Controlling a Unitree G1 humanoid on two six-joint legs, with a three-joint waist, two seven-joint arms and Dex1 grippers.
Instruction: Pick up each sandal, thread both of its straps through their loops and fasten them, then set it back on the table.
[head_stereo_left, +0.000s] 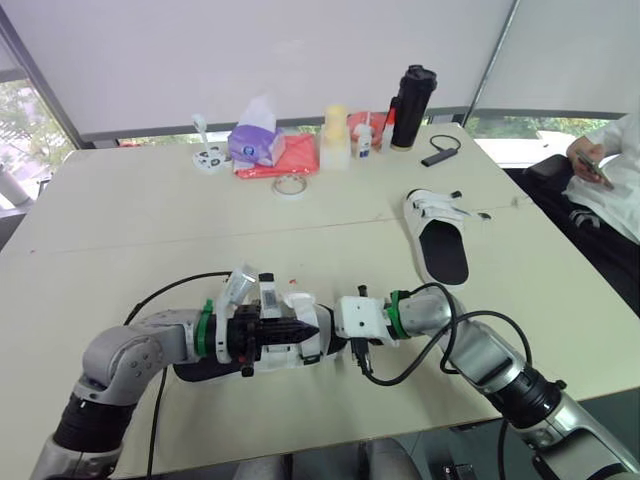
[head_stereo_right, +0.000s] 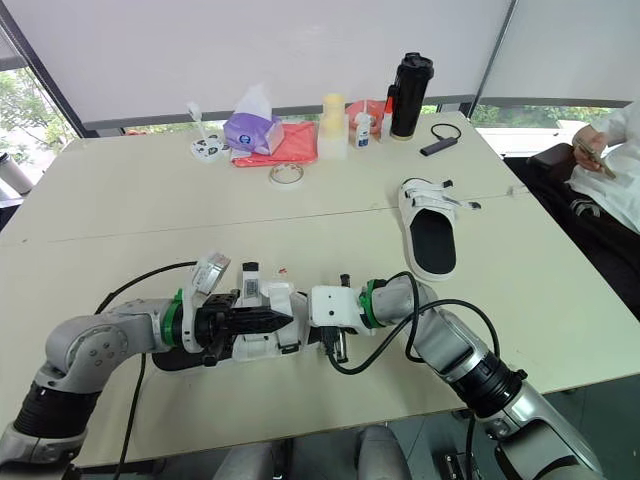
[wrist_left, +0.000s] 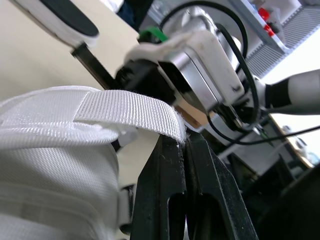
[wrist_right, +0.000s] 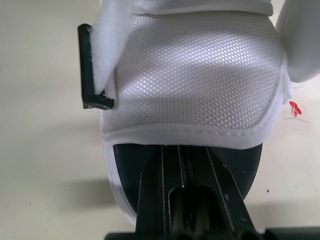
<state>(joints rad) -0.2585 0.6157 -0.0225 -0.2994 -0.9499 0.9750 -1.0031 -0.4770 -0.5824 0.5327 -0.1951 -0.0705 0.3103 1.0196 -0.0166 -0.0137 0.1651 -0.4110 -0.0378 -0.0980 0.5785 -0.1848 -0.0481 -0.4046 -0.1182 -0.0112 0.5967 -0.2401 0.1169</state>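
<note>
In the left eye view, the sandal (head_stereo_left: 300, 348) we are working on lies at the table's (head_stereo_left: 150, 230) near edge, with the left arm (head_stereo_left: 130, 355) coming in from one end and the right arm (head_stereo_left: 470, 345) from the other. Both forearms are low and nearly level, bent inward so the wrists almost meet. In the right eye view, the other sandal (head_stereo_right: 432, 238) rests flat and well apart, farther back on the right. In the left wrist view, the left gripper (wrist_left: 182, 142) has its fingers pressed together on the free end of the white strap (wrist_left: 130, 107), which arches up off the mesh upper (wrist_left: 50, 175). We judge this to be the fastening step. To do it well, we should keep that pinch right at the tip, draw the webbing taut and untwisted, then lay it flat onto the upper and press before letting go. In the right wrist view, the right gripper (wrist_right: 182, 150) lies on the black footbed (wrist_right: 130, 160), fingers together, with their tips at the upper's hem. We cannot tell whether they nip that hem. A black loop (wrist_right: 90, 70) stands at the side with webbing against it, though we cannot confirm it is threaded. This arm should hold the shoe firm against the pull.
</note>
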